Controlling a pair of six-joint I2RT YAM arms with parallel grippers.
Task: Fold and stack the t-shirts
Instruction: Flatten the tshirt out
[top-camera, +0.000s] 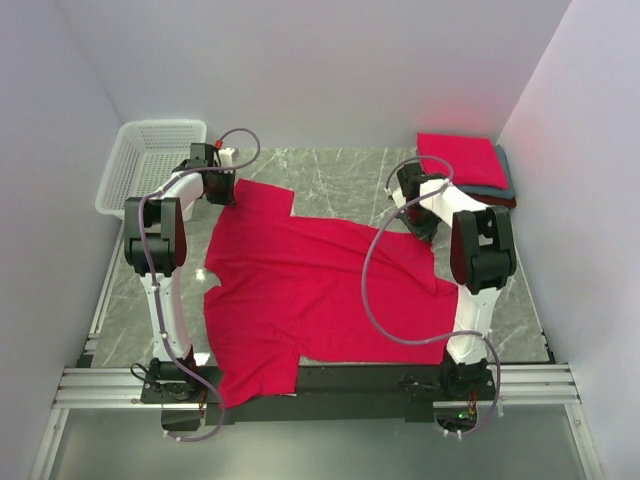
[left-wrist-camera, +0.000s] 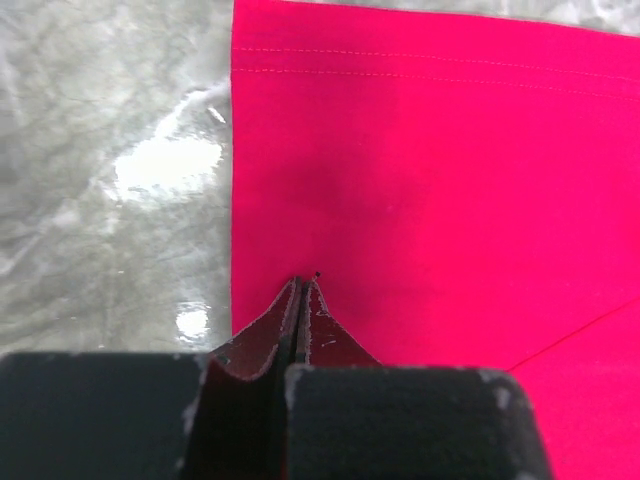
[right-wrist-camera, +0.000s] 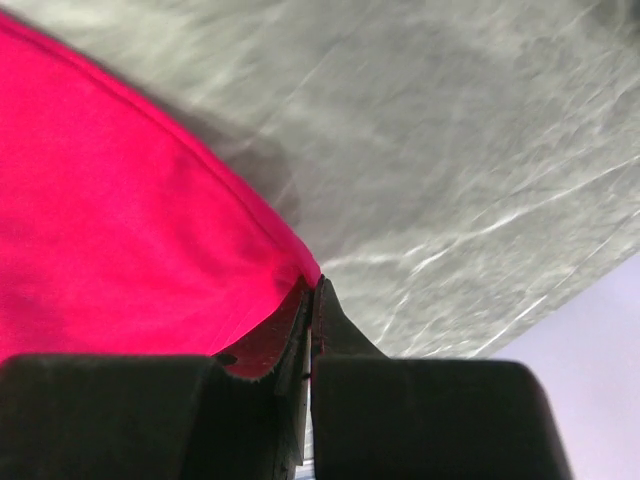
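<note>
At the far left stands one white lattice basket (top-camera: 150, 165). Beside it the left gripper (left-wrist-camera: 300, 285), fingers pressed together, pinches the edge of the one crimson t-shirt (top-camera: 320, 290), which lies spread on the marble table (top-camera: 340, 170). The right gripper (right-wrist-camera: 312, 285) pinches the shirt's opposite edge in the same way. At the far right, one stack holds three folded t-shirts: bright red (top-camera: 458, 157) on top, then grey (top-camera: 506, 178), then dark red (top-camera: 500, 201).

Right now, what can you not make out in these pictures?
Wrist views: whether the shut left tool and right tool pinch the spread t-shirt; tips cover the contact.
Top view: both tools' tips, under the wrists.
Top view: the folded stack's count; its top shirt covers the rest.
</note>
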